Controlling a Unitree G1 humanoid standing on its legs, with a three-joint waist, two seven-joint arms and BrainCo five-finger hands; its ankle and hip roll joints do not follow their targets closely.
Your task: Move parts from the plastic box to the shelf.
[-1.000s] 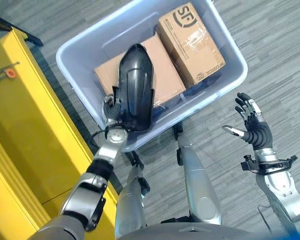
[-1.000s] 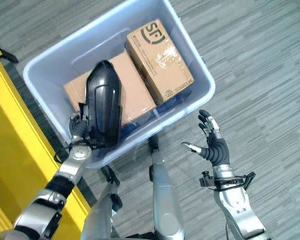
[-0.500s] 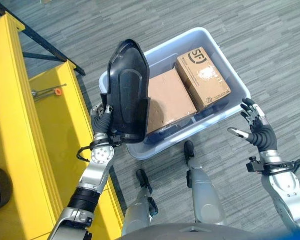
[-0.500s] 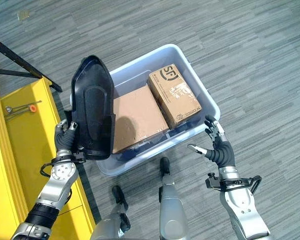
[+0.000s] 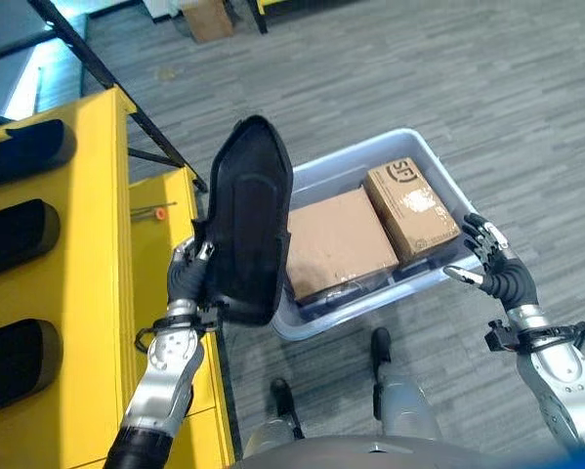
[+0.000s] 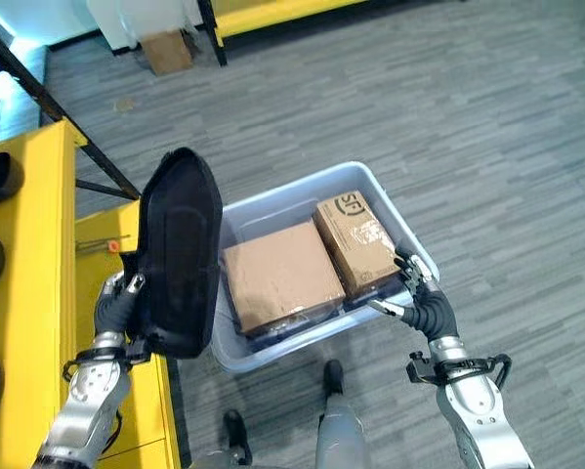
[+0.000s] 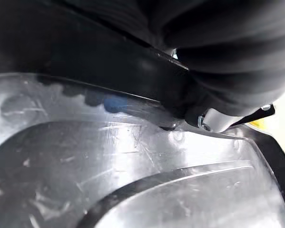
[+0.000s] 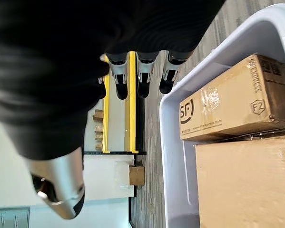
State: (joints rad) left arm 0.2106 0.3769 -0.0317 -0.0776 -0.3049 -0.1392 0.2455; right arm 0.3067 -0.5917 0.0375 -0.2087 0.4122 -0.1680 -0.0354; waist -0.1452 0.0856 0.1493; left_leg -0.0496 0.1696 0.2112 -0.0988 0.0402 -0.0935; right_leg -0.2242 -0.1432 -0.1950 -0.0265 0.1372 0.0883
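A long black moulded part point(image 5: 248, 220) stands upright in the air between the yellow shelf point(image 5: 87, 293) and the pale plastic box point(image 5: 307, 324). My left hand point(image 5: 185, 278) is shut on its lower edge, and its glossy surface point(image 7: 132, 180) shows close up in the left wrist view. Inside the plastic box lie a large plain carton point(image 5: 336, 242) and a smaller printed carton point(image 5: 411, 207). My right hand point(image 5: 497, 274) is open, fingers point(image 8: 142, 78) straight, beside the box's right front corner and holding nothing.
The yellow shelf carries other black parts point(image 5: 19, 234) on its flat surface at the far left. A small orange-tipped tool point(image 5: 153, 211) lies on its lower level. A black diagonal brace point(image 5: 106, 73) runs behind the shelf. Grey plank floor point(image 5: 448, 88) surrounds the box.
My left hand has lifted the black part out of the box and carried it left toward the shelf. The camera has risen and tilted up. My right hand stays open.
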